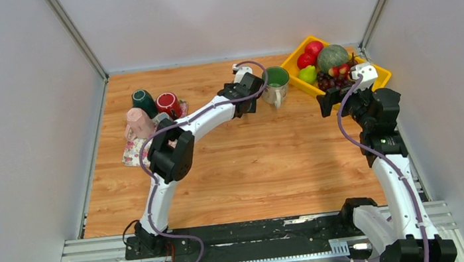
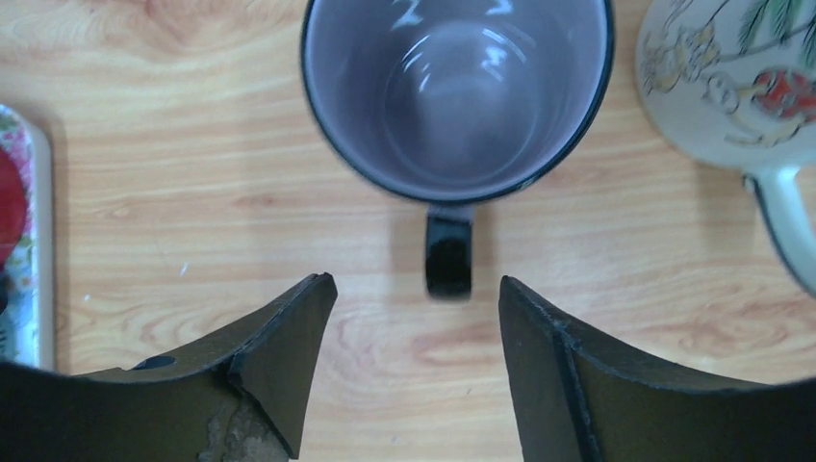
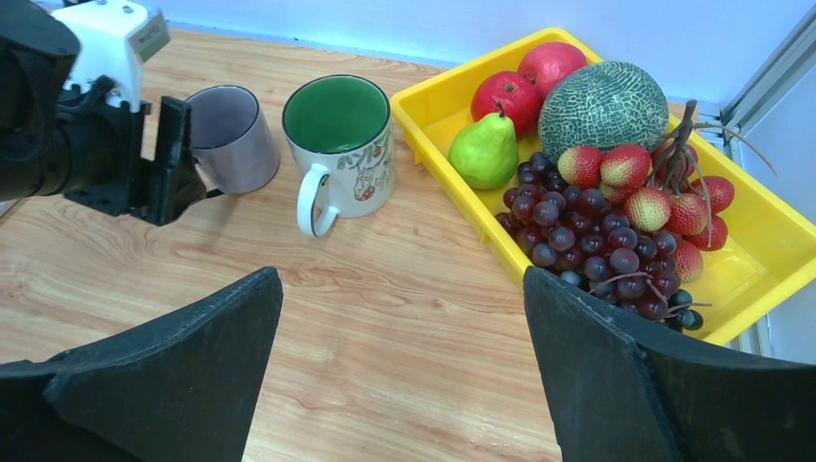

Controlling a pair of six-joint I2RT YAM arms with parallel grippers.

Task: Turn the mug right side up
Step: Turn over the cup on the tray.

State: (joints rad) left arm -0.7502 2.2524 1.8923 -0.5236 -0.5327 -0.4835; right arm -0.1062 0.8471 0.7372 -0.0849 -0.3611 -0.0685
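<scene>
Obs, mug: your grey ceramic mug with the dark rim and black handle [image 2: 457, 96] stands mouth up on the wooden table [image 1: 266, 160], at the far side. It sits just beside the white flower-printed mug with the green inside [image 3: 346, 144]. You can see its bare glazed bottom, so it holds nothing. The green inside of the white mug also shows bare.

Left gripper [image 2: 414, 284]: jaws apart, one on either side of the black handle and clear of it, gripping nothing.

Right gripper [image 3: 399, 289]: jaws wide apart and empty, above the table near the tray.

Yellow plastic tray [image 3: 430, 123], far right corner, contents:
- two red apples [image 3: 505, 96]
- a netted green melon [image 3: 603, 106]
- a green pear [image 3: 484, 152]
- a bunch of dark purple grapes [image 3: 568, 226]
- a cluster of red lychee-like fruits [image 3: 654, 192]

Far left: a dark green mug [image 1: 143, 102], a red mug [image 1: 168, 103] and a pink mug [image 1: 139, 122] are grouped at a floral-patterned tray [image 1: 130, 153]. You can tell from the top view that they stand upside down
</scene>
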